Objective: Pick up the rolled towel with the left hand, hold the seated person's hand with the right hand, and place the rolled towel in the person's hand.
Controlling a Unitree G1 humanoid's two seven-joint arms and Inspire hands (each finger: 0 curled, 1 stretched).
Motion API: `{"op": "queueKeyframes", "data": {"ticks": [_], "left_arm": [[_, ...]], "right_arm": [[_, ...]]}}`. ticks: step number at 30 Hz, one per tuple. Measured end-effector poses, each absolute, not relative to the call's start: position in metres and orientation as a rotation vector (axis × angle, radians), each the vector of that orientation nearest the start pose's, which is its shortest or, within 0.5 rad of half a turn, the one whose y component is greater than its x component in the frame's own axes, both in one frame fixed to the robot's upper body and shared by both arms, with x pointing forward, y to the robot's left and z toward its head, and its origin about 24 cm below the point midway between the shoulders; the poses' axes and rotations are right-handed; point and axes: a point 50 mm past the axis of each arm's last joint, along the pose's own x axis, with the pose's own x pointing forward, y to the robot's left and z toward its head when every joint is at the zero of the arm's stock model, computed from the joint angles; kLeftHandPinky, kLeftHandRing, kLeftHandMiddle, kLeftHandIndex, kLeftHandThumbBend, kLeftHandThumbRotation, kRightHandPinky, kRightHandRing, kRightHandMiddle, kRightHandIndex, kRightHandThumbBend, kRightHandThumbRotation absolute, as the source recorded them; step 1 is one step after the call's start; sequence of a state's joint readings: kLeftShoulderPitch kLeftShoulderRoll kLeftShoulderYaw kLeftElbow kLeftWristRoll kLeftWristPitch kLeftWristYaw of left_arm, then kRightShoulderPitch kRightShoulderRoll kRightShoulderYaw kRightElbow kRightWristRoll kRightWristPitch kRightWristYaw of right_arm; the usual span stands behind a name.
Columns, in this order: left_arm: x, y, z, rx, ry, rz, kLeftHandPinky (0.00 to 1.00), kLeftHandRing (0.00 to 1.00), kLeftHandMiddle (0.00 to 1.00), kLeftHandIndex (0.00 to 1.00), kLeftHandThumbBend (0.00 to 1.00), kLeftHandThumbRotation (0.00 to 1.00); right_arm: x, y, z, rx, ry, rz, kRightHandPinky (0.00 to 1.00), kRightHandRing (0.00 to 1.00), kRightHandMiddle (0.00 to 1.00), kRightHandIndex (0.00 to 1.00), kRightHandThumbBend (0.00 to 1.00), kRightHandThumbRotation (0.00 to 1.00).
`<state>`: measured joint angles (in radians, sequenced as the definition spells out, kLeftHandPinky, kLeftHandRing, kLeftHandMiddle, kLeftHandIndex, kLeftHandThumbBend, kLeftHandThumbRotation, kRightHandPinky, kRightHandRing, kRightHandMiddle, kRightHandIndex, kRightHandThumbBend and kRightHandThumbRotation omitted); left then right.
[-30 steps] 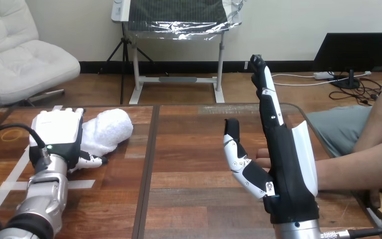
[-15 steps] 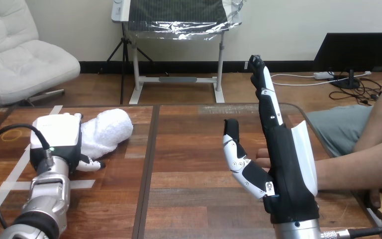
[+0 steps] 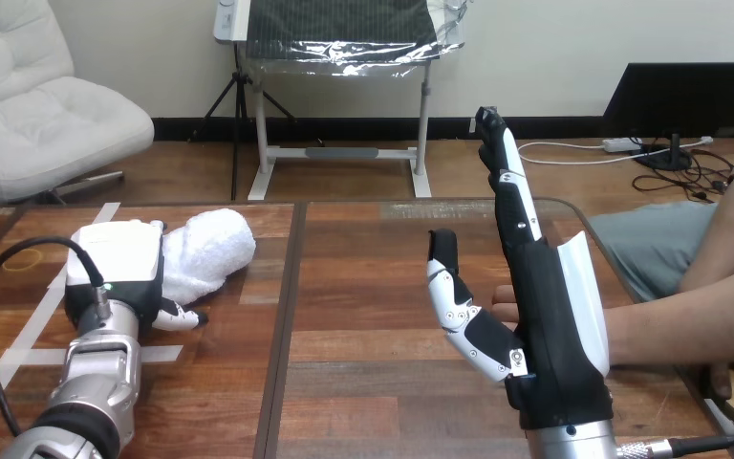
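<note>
Left robot hand point(image 3: 115, 270) has shifted slightly right and nearer on the bench point(image 3: 363, 277), its forearm swung rightward; contact with rolled towel point(image 3: 212, 251) undetermined.

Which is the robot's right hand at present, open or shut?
Open: the right hand stands edge-up with straight fingers and thumb apart, curled round nothing.

rolled towel point(image 3: 208, 251), white, fluffy, lying left
</note>
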<state>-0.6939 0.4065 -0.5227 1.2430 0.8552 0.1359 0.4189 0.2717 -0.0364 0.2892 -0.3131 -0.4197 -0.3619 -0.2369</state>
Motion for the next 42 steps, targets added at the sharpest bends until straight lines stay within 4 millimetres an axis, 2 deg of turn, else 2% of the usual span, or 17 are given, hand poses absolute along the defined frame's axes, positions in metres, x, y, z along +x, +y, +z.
{"op": "queueKeyframes", "data": {"ticks": [8, 14, 15, 20, 23, 26, 33, 42], "left_arm": [[0.336, 0.242, 0.005, 1.714, 0.29, 0.02, 0.78, 0.8, 0.82, 0.83, 0.76, 0.4], [0.335, 0.242, 0.004, 1.699, 0.268, 0.029, 0.62, 0.65, 0.67, 0.71, 0.74, 0.36], [0.335, 0.242, 0.005, 1.697, 0.262, 0.031, 0.56, 0.59, 0.62, 0.68, 0.73, 0.34], [0.337, 0.24, 0.007, 1.674, 0.226, 0.044, 0.47, 0.51, 0.57, 0.65, 0.71, 0.29], [0.338, 0.239, 0.01, 1.659, 0.203, 0.056, 0.44, 0.5, 0.56, 0.65, 0.71, 0.25], [0.34, 0.238, 0.012, 1.646, 0.182, 0.065, 0.45, 0.5, 0.56, 0.64, 0.71, 0.16], [0.342, 0.237, 0.017, 1.626, 0.139, 0.075, 0.37, 0.41, 0.47, 0.57, 0.7, 0.04], [0.342, 0.235, 0.017, 1.618, 0.111, 0.075, 0.32, 0.35, 0.42, 0.54, 0.66, 0.01]], "right_arm": [[0.187, -0.102, 0.091, -0.292, -0.482, 0.036, 1.0, 1.0, 1.0, 1.0, 0.0, 0.0], [0.187, -0.104, 0.091, -0.289, -0.479, 0.033, 1.0, 1.0, 1.0, 1.0, 0.0, 0.0], [0.188, -0.104, 0.091, -0.289, -0.479, 0.034, 1.0, 1.0, 1.0, 1.0, 0.0, 0.0], [0.188, -0.106, 0.091, -0.288, -0.476, 0.034, 1.0, 1.0, 1.0, 1.0, 0.0, 0.0], [0.188, -0.106, 0.091, -0.287, -0.475, 0.036, 1.0, 1.0, 1.0, 1.0, 0.0, 0.0], [0.188, -0.106, 0.091, -0.287, -0.474, 0.04, 1.0, 1.0, 1.0, 1.0, 0.0, 0.0], [0.188, -0.107, 0.091, -0.285, -0.472, 0.044, 1.0, 1.0, 1.0, 1.0, 0.0, 0.0], [0.188, -0.107, 0.091, -0.284, -0.47, 0.049, 1.0, 1.0, 1.0, 1.0, 0.0, 0.0]]}}
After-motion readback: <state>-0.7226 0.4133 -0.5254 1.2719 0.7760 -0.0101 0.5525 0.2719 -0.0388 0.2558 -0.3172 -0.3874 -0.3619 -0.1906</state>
